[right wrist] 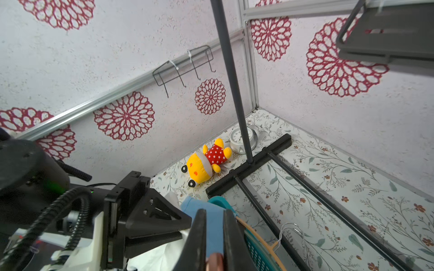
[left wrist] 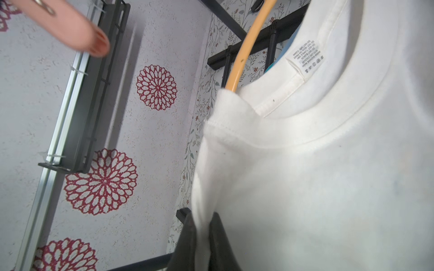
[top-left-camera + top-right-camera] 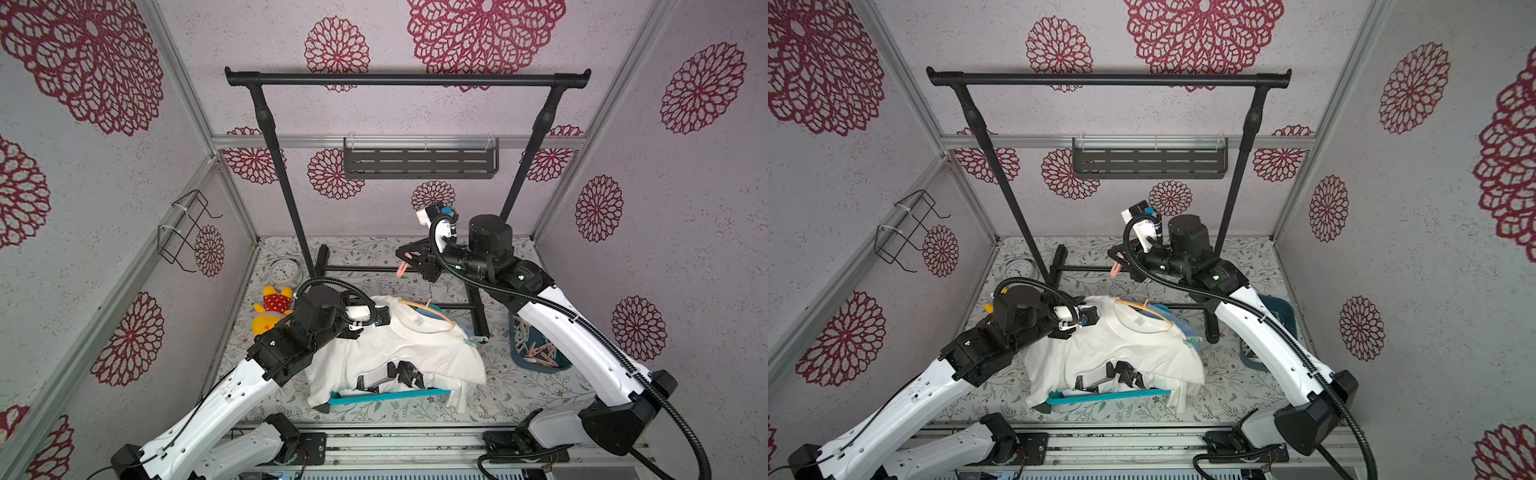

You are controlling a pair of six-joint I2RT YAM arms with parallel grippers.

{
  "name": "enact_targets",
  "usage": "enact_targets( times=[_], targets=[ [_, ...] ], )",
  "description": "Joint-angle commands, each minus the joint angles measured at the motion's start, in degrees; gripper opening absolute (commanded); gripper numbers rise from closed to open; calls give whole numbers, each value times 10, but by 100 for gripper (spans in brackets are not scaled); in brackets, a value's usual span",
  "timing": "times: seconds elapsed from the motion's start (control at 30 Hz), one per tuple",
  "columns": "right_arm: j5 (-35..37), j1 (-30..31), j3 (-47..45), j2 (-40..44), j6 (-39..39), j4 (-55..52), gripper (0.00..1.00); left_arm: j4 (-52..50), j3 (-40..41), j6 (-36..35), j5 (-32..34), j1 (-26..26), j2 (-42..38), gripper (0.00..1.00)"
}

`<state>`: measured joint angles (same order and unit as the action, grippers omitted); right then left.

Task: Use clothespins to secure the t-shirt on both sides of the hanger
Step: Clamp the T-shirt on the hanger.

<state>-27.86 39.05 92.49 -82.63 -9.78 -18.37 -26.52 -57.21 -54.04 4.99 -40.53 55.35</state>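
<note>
A white t-shirt (image 3: 399,353) lies over a teal basket (image 3: 390,397) with a tan hanger (image 3: 419,307) through its collar. A mint clothespin (image 3: 473,341) sits at the shirt's right shoulder. My left gripper (image 2: 202,234) is shut on a fold of the t-shirt at its left shoulder; in both top views its jaws are hidden under the wrist. My right gripper (image 3: 409,257) hangs raised behind the shirt, near the rack's base, shut on a pink clothespin (image 3: 402,268). That pink clothespin (image 1: 215,261) shows between its fingers in the right wrist view.
A dark bin (image 3: 536,353) with several clothespins stands at the right, under my right arm. A black clothes rack (image 3: 407,79) spans the back, its base bars on the floor. An alarm clock (image 3: 284,270) and plush toy (image 3: 272,309) lie at the left. The tan hanger's metal hook lies by the rack base.
</note>
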Motion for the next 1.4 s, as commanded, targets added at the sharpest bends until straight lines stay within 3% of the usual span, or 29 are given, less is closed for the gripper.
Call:
enact_targets(
  times=[0.0,0.17,0.57,1.0,1.37],
  targets=[
    [22,17,38,-14,32,-57,0,66,-2,-44,-32,-8,-16,0],
    [25,42,65,-38,29,-102,0,95,11,-45,-40,-7,-24,0],
    [28,64,36,-33,2,-70,0,112,24,-16,-53,-8,-37,0],
    [10,76,21,-42,-19,-79,0,133,36,-17,-14,-6,-40,0],
    [32,96,-24,-38,15,-78,0,144,28,20,-25,12,-41,0]
  ],
)
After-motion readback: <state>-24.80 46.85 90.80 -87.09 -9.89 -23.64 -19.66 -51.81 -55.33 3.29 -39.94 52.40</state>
